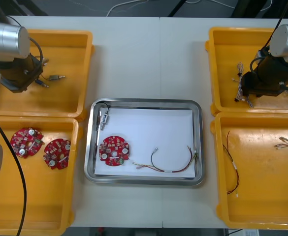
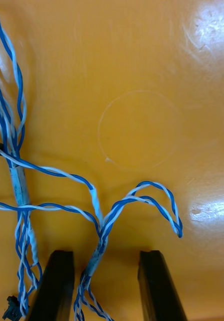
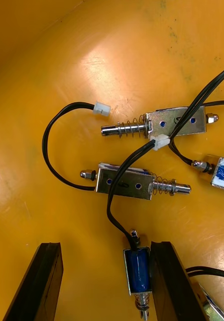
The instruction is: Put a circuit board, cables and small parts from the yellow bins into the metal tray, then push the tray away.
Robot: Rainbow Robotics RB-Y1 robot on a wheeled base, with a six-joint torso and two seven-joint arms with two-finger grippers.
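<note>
Yellow bins (image 1: 45,206) are taking up both sides of the counter (image 1: 148,59). The metal tray (image 1: 144,103) between them is already holding a circuit board (image 1: 114,150), a red and yellow cable (image 1: 171,164) and one small metal part (image 1: 103,119).

The right arm (image 1: 269,78) is hanging in the far right bin (image 1: 222,49). Its jaws are released and are standing on either side of a twisted blue and white cable (image 2: 99,235). I am judging this to be the grasp in hand. The jaws should be going lower and clenching on the taped knot. They should then be rising slowly, because neighbour strands (image 2: 11,125) are crossing it.

The left jaws, also released, are hovering over small metal parts (image 3: 124,181) in the far left bin (image 1: 70,54).
</note>
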